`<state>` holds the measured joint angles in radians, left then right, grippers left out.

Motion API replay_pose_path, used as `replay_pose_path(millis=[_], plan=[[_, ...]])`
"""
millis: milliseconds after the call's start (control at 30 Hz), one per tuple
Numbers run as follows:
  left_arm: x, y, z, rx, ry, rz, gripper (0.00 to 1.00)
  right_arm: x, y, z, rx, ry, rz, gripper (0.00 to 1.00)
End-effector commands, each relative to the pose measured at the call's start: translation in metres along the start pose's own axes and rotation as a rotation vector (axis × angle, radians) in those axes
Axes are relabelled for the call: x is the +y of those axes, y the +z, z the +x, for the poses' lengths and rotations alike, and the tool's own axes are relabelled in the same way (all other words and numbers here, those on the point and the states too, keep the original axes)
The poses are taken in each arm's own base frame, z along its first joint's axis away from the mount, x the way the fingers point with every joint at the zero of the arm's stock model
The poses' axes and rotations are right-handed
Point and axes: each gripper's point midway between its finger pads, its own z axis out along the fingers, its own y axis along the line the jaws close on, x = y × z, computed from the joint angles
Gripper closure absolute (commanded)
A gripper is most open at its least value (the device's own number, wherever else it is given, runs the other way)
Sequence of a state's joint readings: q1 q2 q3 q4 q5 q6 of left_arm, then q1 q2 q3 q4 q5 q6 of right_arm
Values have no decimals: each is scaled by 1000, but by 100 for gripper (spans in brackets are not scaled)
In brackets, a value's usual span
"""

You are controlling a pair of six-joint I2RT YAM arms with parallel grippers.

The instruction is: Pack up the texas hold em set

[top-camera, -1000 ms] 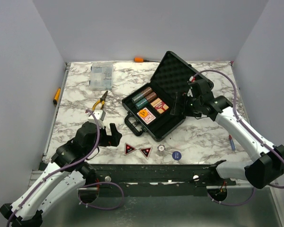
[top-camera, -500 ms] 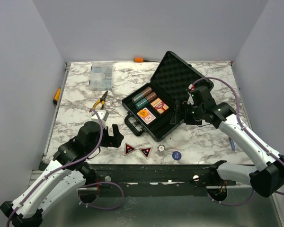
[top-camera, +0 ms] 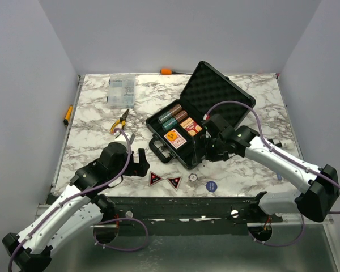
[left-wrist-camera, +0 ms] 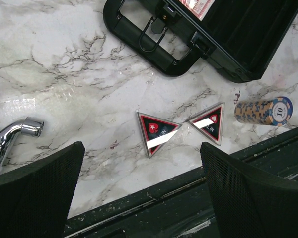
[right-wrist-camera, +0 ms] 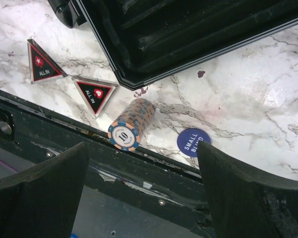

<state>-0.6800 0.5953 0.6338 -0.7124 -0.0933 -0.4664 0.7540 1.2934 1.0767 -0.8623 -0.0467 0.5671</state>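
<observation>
The black briefcase (top-camera: 199,122) lies open mid-table, its lid up. Chip stacks (top-camera: 175,116) and an orange card deck (top-camera: 174,137) sit in its foam. Near the front edge lie two red-black triangles (top-camera: 154,179) (top-camera: 174,182), a chip stack standing upright and a blue button (top-camera: 211,185). My left gripper (top-camera: 139,162) hovers open left of the triangles (left-wrist-camera: 156,133) (left-wrist-camera: 208,124). My right gripper (top-camera: 205,149) hangs open at the case's front corner, above the standing chip stack (right-wrist-camera: 131,124) and the button (right-wrist-camera: 193,142). Neither holds anything.
A clear organiser box (top-camera: 120,90) stands at the back left, with yellow-handled pliers (top-camera: 120,120) in front of it. An orange-handled screwdriver (top-camera: 167,71) lies at the back edge. A chrome metal piece (left-wrist-camera: 10,136) lies left of my left gripper. The table's front rail (right-wrist-camera: 114,163) runs just below the loose pieces.
My right arm has swung from the case's right side down and left to its front corner. My left gripper has crept right toward the triangles. Both stayed open.
</observation>
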Motion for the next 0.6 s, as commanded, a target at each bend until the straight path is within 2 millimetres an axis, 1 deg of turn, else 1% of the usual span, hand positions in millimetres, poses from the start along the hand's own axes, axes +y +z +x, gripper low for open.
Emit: replay_pose_path(millis=[0, 233, 367, 567], plan=[[-7, -1, -5, 12, -3, 16, 2, 7, -2, -3, -23, 11, 13, 9], [-7, 0, -1, 32, 5, 0, 3, 17, 11, 13, 36, -20, 23, 9], [-6, 1, -1, 36, 5, -11, 3, 17, 18, 19, 45, -49, 73, 11], [-5, 2, -1, 39, 3, -24, 3, 24, 26, 28, 63, -88, 87, 17]])
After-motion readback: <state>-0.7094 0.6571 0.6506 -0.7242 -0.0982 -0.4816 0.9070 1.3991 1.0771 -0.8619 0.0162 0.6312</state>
